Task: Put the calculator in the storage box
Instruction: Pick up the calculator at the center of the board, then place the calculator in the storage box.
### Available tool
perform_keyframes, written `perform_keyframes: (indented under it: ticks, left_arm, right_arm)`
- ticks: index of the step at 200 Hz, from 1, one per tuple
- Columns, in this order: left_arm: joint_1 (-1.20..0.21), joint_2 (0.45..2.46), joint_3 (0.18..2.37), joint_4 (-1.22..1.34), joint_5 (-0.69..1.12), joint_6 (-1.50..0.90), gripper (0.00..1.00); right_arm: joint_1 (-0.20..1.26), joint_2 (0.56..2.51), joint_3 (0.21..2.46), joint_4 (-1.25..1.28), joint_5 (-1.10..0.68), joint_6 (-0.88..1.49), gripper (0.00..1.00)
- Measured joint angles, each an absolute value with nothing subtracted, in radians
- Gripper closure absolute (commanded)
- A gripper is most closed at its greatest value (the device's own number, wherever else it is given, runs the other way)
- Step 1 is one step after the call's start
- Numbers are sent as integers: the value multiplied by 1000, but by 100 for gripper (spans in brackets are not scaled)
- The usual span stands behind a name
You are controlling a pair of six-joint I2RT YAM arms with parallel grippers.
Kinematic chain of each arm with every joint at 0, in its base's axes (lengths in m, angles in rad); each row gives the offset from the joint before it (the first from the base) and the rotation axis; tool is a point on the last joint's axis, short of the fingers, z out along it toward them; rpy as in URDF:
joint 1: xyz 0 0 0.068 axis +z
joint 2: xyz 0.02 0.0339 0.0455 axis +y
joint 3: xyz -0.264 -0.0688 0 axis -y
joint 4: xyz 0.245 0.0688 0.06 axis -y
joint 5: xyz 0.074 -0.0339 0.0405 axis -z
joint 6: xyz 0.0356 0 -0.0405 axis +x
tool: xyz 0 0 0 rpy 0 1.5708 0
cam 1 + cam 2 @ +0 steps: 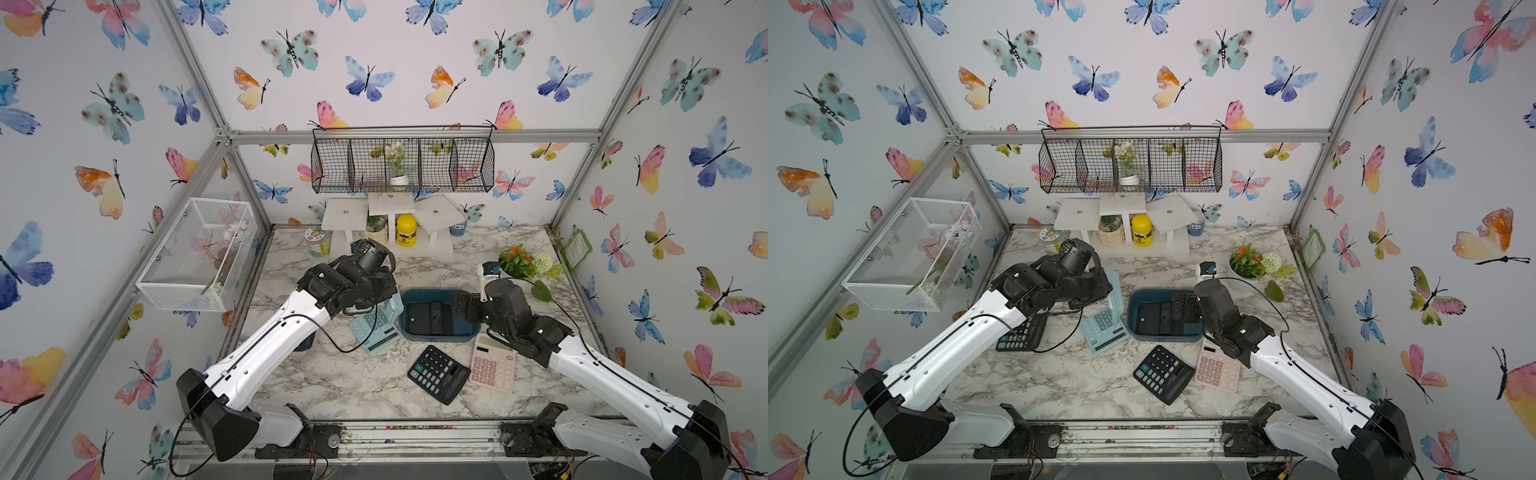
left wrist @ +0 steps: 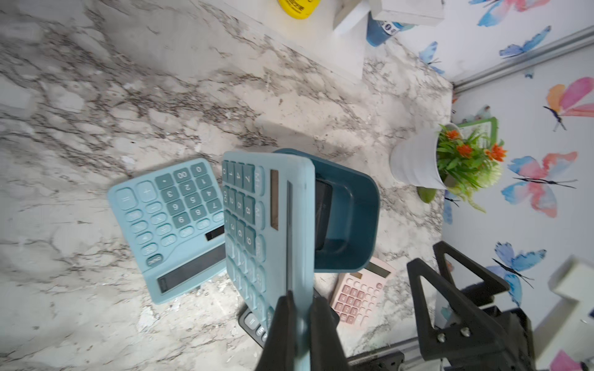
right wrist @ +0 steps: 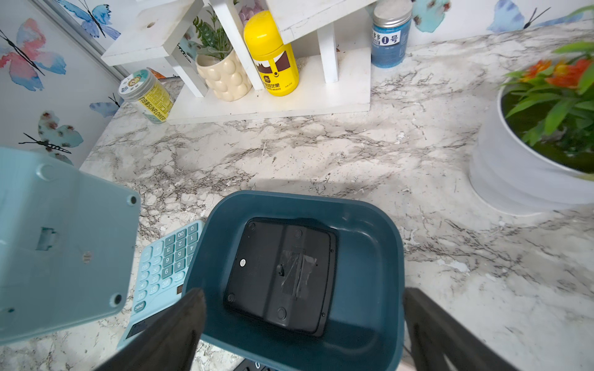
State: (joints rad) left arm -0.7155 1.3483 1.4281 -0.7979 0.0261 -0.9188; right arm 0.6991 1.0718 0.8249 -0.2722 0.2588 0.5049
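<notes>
While your left jaws are clamped tight on the pale blue calculator point(image 2: 244, 208), gripping the edge beside its display, it stands on its side in the air. It is just off the end of the storage box point(image 2: 353, 208) nearest the left arm, not inside it. On its face you can see darker teal number keys, a long dark display strip and a small solar panel. From the right wrist its back is plain pale blue, with round feet at the corners and a small hatch. Its keys face away from the box. Beneath it a matching calculator point(image 2: 170, 221) lies flat, keys up, on the marble desk point(image 1: 332, 382), just beside the box wall. The box is a shallow teal-blue tub with rounded corners, and a black calculator point(image 3: 279, 276) lies face down in it, with tape on its back. Your right jaws stand wide and hold nothing, with one finger point(image 3: 180, 321) to each side of the box's other end; whether they touch the rim you cannot tell. Toward the front of the desk lie a second black calculator point(image 1: 438, 374), keys up, and a pink calculator point(image 1: 492, 368) partly under the right arm.
</notes>
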Motion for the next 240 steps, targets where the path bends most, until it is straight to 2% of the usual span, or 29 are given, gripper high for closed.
perform_keyframes:
  ticks: [56, 113, 240]
  left_arm:
    - [-715, 1310, 1264, -477, 207, -943, 100]
    - [-716, 1369, 1089, -163, 361, -973, 100]
    - [-728, 1615, 965, 287, 473, -1105, 100]
  right_arm:
    - [699, 1019, 825, -282, 293, 504, 1]
    - [699, 992, 825, -283, 293, 502, 1]
    - [699, 993, 788, -276, 305, 487, 1]
